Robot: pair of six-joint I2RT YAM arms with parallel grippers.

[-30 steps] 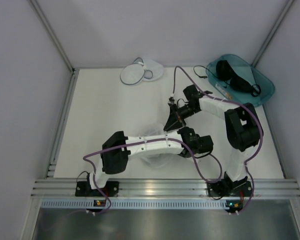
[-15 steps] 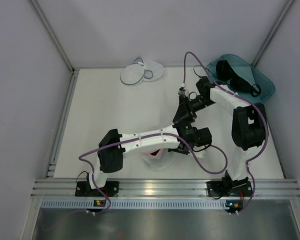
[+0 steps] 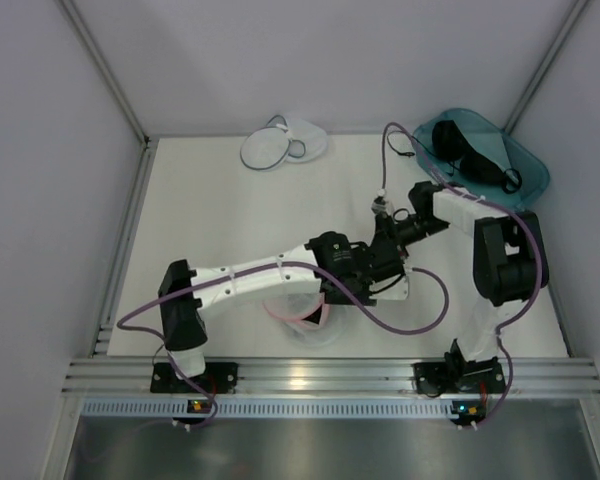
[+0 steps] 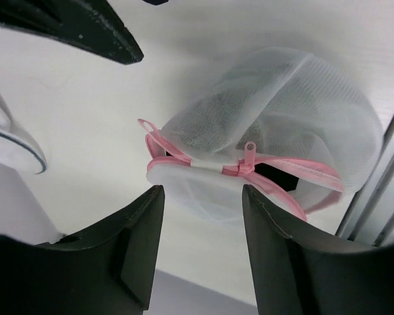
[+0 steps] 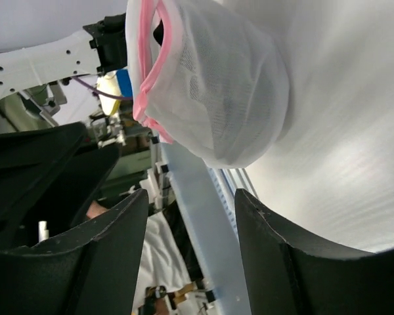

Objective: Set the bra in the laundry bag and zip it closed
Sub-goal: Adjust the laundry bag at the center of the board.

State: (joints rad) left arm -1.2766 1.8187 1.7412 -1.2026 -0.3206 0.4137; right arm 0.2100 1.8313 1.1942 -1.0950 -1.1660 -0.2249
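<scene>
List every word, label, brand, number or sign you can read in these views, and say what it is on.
No readable text in any view.
Pink-rimmed mesh bag and its zip pull: no print or lettering.
Teal bin: no marking visible.
Yellow and blue patch behind the bag, right wrist view: too blurred to tell if it carries text.

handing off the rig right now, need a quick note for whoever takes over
Left gripper: open, empty, facing the pink-rimmed bag near the front edge. Its zip is partly open, with something dark inside.
Right gripper: open, empty, facing that bag too.
Bra: in the teal bin, far right.
Laundry bag: grey-rimmed, at the far edge, neither arm near it.
Done: bra not bagged yet.
Left: pick bra, bag it, zip.
</scene>
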